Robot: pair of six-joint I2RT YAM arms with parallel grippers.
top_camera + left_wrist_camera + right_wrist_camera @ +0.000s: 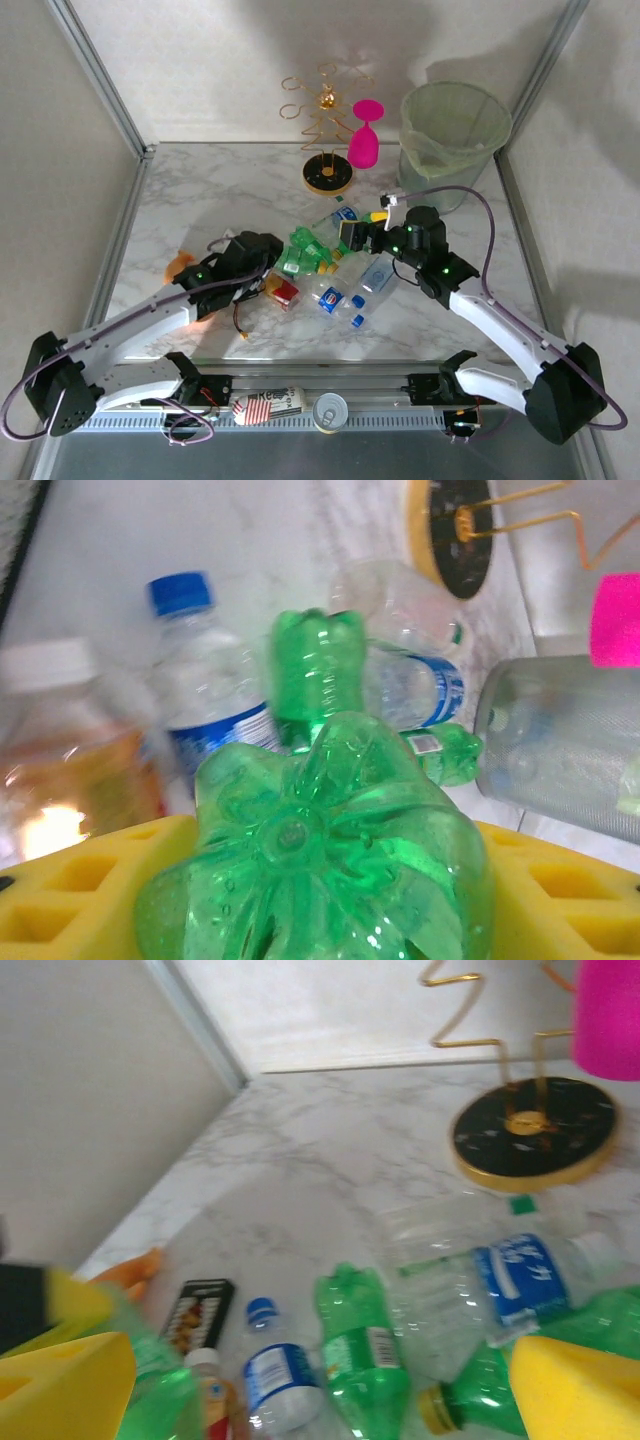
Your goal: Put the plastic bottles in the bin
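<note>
Green plastic is in the grip: the left gripper [330,880] has its yellow foam pads [70,880] pressed against both sides of a green ribbed plastic bottle [320,810], petal-shaped base towards the wrist camera, at the near left edge of the heap. Below it lies the pile of small plastic bottles [335,280], clear ones with blue labels and more green ones, mid-table on the white marbled tabletop [200,190]. Over the heap's far right side the right gripper [362,230] hangs with jaws spread wide, holding nothing. The grasp looks made, I'd say, and the carry already begun. Next it calls for a handover to the open right gripper, then a long swing to the tall grey-green bin [470,160] with its pale green liner, far right, well apart from the pile.
</note>
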